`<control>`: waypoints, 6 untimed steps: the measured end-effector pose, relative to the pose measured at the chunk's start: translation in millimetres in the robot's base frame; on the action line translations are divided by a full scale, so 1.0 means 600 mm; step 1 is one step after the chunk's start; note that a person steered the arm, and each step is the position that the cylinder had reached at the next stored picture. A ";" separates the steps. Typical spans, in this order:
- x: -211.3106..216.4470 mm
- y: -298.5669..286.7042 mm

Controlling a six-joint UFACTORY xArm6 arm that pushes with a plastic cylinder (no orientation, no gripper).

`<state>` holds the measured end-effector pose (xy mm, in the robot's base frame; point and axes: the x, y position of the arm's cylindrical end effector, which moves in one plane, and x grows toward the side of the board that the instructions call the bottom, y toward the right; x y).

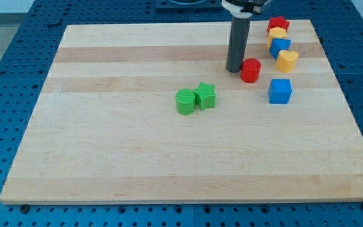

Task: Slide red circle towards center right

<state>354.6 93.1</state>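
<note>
Pale wooden board [137,164] on blue perforated table [5,94] (even light).

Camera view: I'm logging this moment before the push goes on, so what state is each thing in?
my tip: down on the board, at the red circle's left edge.
red circle: upright, by the tip.
green circle: touching the green star.
blue cube: standing alone.

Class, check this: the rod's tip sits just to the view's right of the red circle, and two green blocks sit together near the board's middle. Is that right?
One detail is wrong. The camera view shows my tip just to the view's left of the red circle, not its right. The two green blocks do sit together near the middle of the board.
</note>
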 end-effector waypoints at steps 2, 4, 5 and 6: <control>0.009 -0.038; 0.015 -0.008; 0.015 0.026; 0.018 0.028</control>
